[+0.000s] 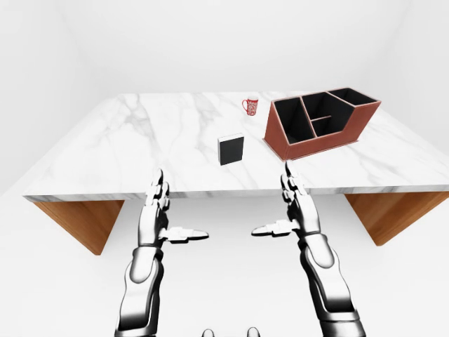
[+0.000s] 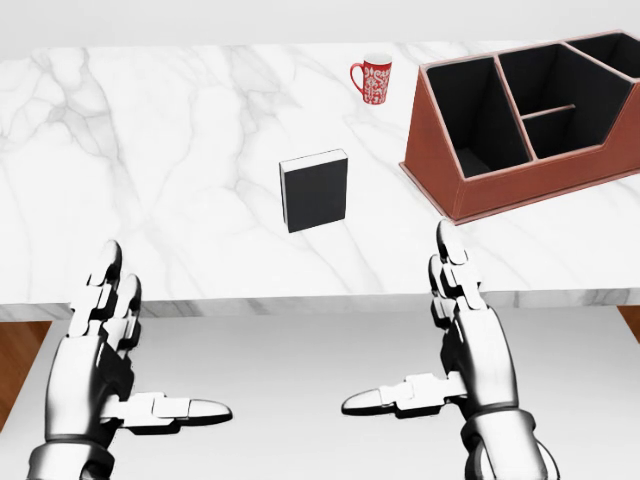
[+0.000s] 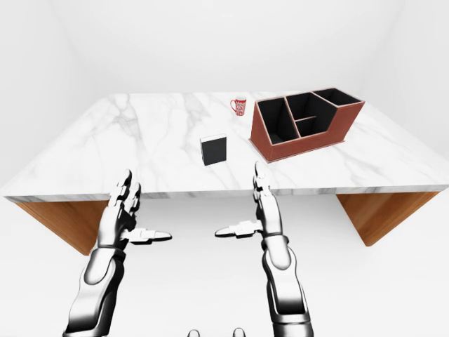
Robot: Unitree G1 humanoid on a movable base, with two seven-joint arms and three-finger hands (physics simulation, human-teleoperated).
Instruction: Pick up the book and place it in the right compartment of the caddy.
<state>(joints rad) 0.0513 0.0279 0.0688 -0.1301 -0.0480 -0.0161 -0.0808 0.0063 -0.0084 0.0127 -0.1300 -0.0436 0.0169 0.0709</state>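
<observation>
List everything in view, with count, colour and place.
book: one, black, standing on the table near the middle of the head view.
mug: one, red with a white pattern, at the top, left of the caddy.
caddy: one, brown outside, black inside, several compartments, at the upper right.
table: one, white marble top on wooden supports.
left hand: one, silver, open, lower left, its fingertips over the table's edge.
right hand: one, silver, open, lower right, its fingertips over the table's edge.
</observation>
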